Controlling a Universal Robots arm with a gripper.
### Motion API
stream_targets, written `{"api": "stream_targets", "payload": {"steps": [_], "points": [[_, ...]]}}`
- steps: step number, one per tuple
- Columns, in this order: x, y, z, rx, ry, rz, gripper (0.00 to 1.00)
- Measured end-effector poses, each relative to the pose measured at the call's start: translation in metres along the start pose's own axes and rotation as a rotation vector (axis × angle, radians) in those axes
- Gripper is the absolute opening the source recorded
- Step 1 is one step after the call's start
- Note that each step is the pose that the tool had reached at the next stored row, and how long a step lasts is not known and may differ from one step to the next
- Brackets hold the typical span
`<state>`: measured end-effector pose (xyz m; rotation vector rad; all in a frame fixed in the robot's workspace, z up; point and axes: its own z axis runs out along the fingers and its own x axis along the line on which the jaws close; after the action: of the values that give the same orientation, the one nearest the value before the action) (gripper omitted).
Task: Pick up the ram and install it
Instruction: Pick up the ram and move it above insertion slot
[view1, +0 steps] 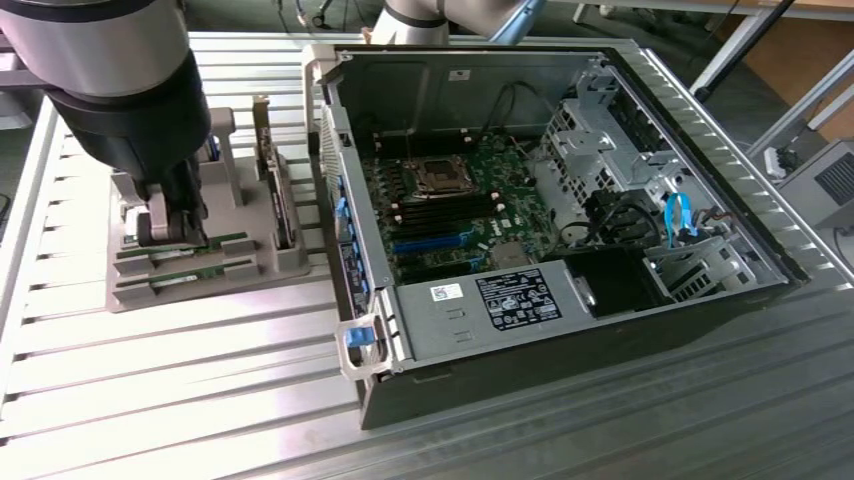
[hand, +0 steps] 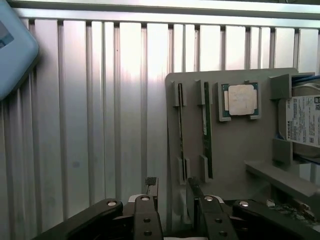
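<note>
Ribbed metal table (view1: 200, 380) carries a grey holder tray (hand: 235, 150) beneath your gripper (hand: 173, 186). Your jaws stand wide, holding nothing. The ram (hand: 181, 132) stands on edge in its slot, in line with the gap between your fingers (hand: 151, 184); a second stick (hand: 207, 127) sits just outside that gap.

The ram (hand: 180, 135), a thin stick; standing edgewise in grey holder (hand: 235, 150).

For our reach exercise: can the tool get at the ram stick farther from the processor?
Probably yes: the open tool hangs close to that ram stick, which stands on edge in its grey holder, nothing covering it.
</note>
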<state>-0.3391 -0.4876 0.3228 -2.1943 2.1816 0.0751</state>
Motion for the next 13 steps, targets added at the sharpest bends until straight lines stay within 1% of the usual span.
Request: {"api": "stream_targets", "payload": {"steps": [1,2,3,4,5,6,8,9,11,13], "points": [[0.0,0.0,0.0006,0.0,0.0,0.0,0.35],[0.0,0.0001,0.0019,0.0001,-0.0017,0.0,0.35],[0.0,0.0,0.0035,-0.0035,-0.0015,0.0,0.35],[0.0,0.0,0.0053,-0.0127,-0.0012,0.001,0.35],[0.0,0.0,0.0063,-0.0188,-0.0012,0.001,0.35],[0.0,0.0,0.0071,-0.0187,-0.001,0.001,0.35],[0.001,-0.0001,0.0091,-0.0187,0.0035,0.001,0.35],[0.001,0.0,0.0123,-0.0187,0.0043,0.001,0.35],[0.001,0.0,0.0174,-0.0187,0.0043,0.001,0.35],[0.001,0.0,0.0202,-0.0187,0.0043,0.001,0.35]]}}
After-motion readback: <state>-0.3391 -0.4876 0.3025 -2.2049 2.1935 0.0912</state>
